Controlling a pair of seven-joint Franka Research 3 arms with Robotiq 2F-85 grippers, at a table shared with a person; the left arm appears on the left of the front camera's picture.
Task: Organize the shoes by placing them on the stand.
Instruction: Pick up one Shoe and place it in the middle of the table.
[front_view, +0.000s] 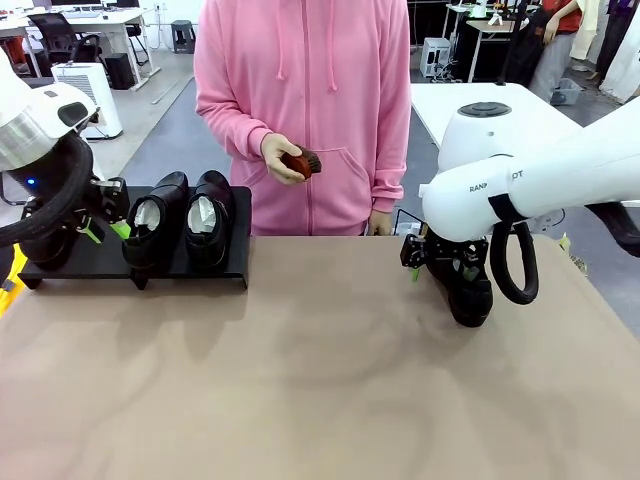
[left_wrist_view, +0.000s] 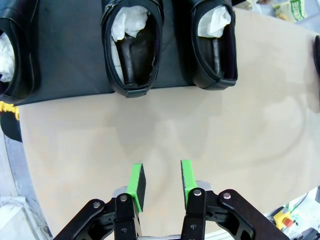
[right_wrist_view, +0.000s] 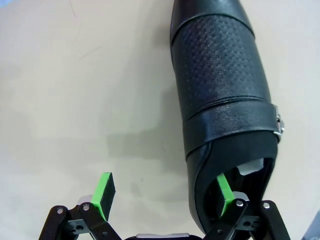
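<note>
- Right claw spread wide, one finger inside the heel opening of the shoe on the table.
- Left claw partly apart, empty, near the stand bearing shoes.

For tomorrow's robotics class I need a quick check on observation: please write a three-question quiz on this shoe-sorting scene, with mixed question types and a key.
1. True or false: every shoe already sits on the stand.
2. Multiple choice: the person's hand holds a) a shoe, b) a small brown brush, c) nothing.
3. Fill in: the right gripper has one finger inside the heel opening of the shoe on the table, and its jaws are ____.

Key
1. False: three shoes are on the stand; one lies on the table.
2. b
3. open
</note>
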